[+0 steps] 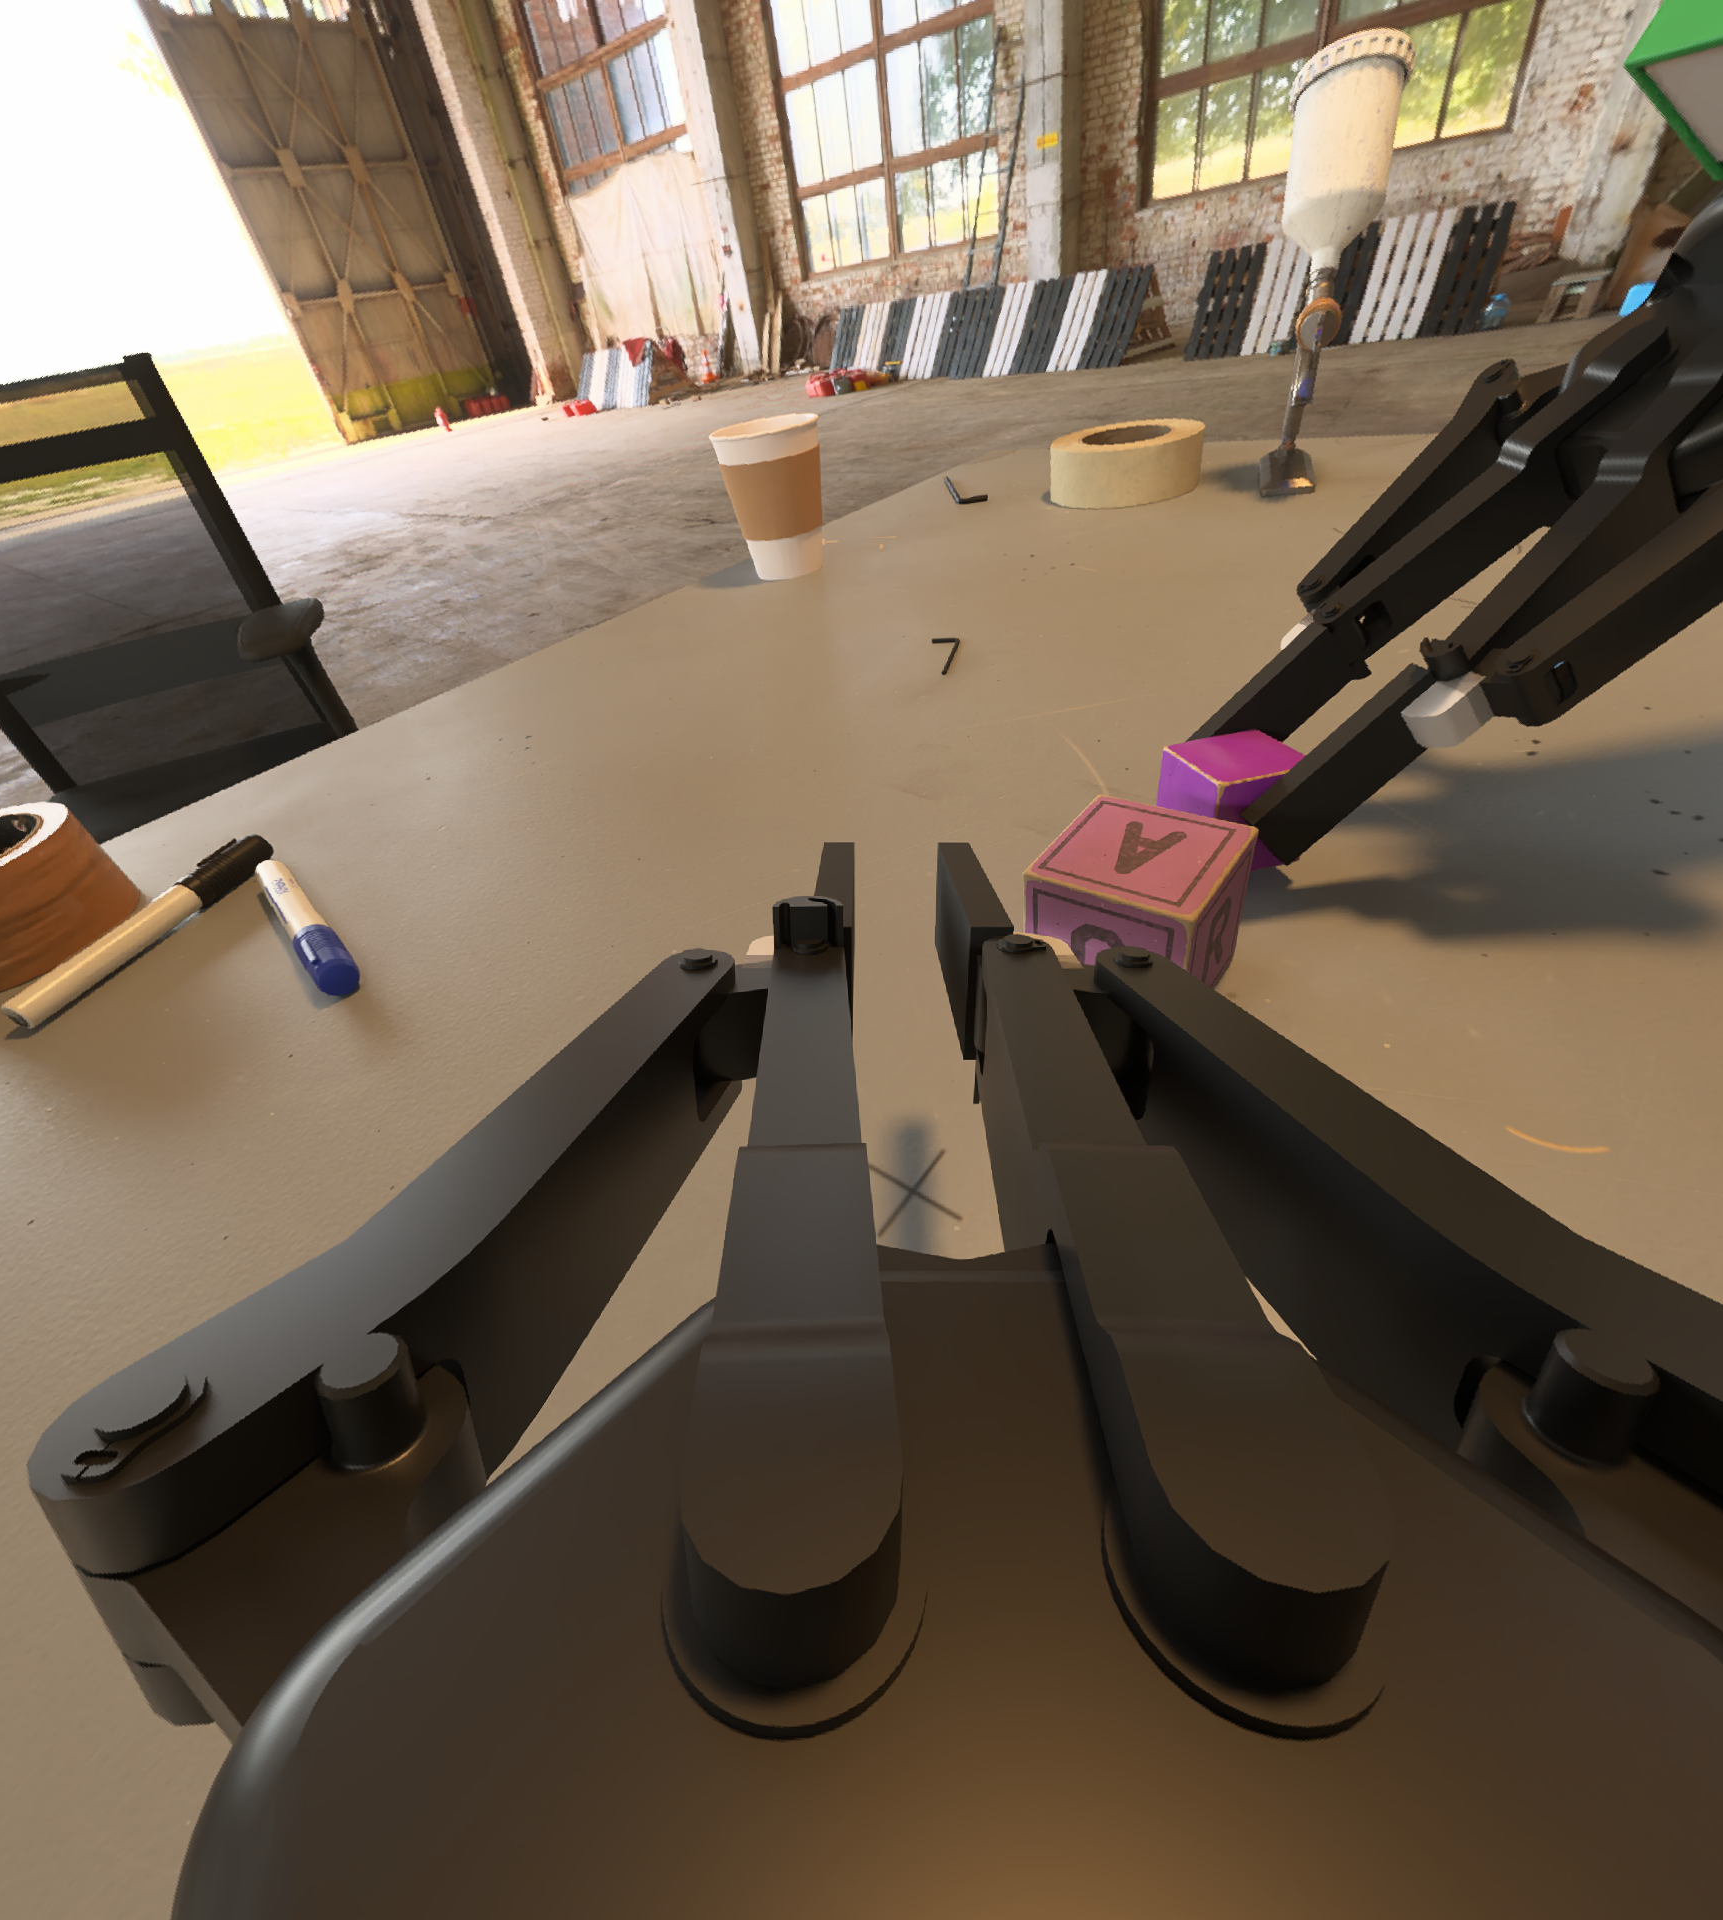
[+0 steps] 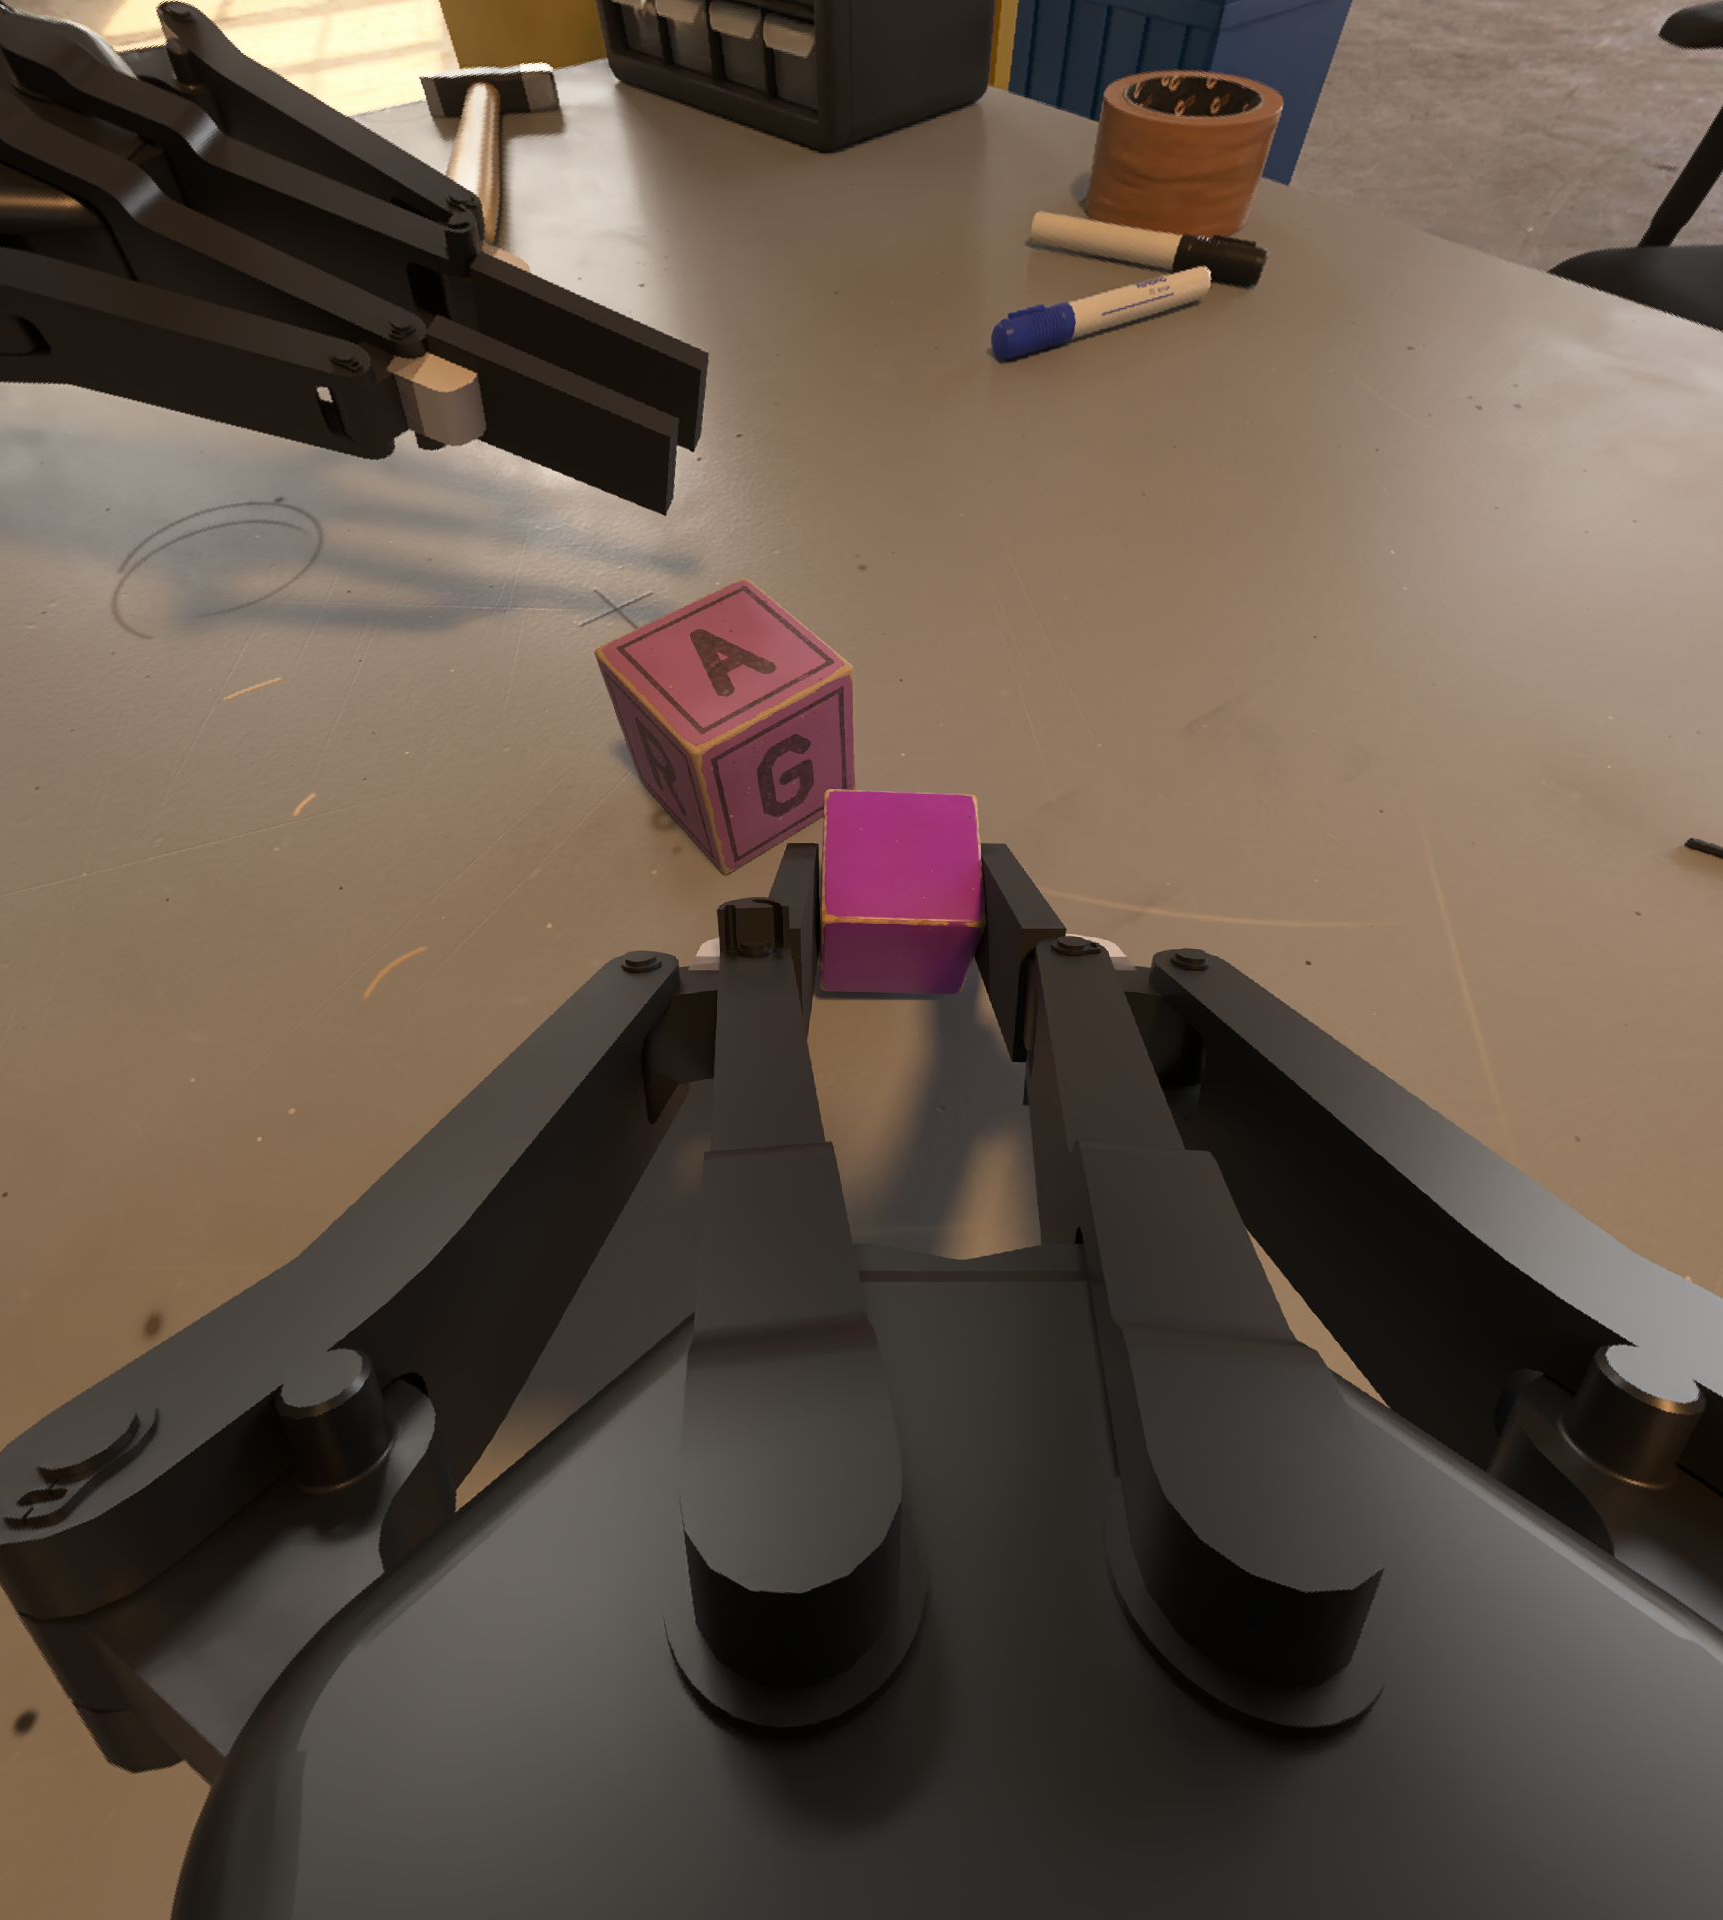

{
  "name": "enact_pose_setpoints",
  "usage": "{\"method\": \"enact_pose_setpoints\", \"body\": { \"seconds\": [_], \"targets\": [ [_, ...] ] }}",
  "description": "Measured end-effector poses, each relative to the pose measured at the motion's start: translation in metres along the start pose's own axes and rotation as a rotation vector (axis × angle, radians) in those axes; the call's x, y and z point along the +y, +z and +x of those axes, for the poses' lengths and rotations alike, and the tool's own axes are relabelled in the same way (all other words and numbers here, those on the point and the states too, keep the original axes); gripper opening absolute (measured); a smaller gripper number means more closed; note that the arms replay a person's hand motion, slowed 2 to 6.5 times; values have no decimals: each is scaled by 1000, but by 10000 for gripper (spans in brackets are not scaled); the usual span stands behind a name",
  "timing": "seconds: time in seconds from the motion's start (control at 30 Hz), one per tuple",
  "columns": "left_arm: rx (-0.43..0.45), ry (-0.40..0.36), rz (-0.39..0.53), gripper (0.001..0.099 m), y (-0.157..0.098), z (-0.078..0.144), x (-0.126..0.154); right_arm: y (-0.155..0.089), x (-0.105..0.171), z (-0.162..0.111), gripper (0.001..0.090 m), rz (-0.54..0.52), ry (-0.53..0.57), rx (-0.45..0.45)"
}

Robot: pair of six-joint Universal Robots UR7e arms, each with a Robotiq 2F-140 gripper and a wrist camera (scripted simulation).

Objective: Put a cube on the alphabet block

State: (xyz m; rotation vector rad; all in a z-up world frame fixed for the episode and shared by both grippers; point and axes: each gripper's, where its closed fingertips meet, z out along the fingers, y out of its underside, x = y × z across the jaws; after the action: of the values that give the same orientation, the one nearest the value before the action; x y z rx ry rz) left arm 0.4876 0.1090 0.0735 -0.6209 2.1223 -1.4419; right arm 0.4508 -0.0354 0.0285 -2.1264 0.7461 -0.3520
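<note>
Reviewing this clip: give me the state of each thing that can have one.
right gripper: shut on the magenta cube
left gripper: nearly shut, empty
alphabet block: on the table, nothing on top
coffee cup: upright
blue marker: capped, lying flat
black marker: capped, lying flat

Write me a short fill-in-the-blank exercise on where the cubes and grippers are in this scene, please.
1. The right gripper is shut on the ___ cube.
2. The alphabet block has ___ on top of it.
3. The left gripper holds ___.
4. The two markers lie beside a roll of ___ tape.

Missing words: magenta; nothing; nothing; brown
</note>
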Motion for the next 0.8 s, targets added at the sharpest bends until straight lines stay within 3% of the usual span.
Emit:
{"method": "enact_pose_setpoints", "body": {
  "seconds": [0.8],
  "targets": [
    [9,-13,22,212,-3,0,-2,-8,-9,-8,396,24,-123,-140]
  ]
}}
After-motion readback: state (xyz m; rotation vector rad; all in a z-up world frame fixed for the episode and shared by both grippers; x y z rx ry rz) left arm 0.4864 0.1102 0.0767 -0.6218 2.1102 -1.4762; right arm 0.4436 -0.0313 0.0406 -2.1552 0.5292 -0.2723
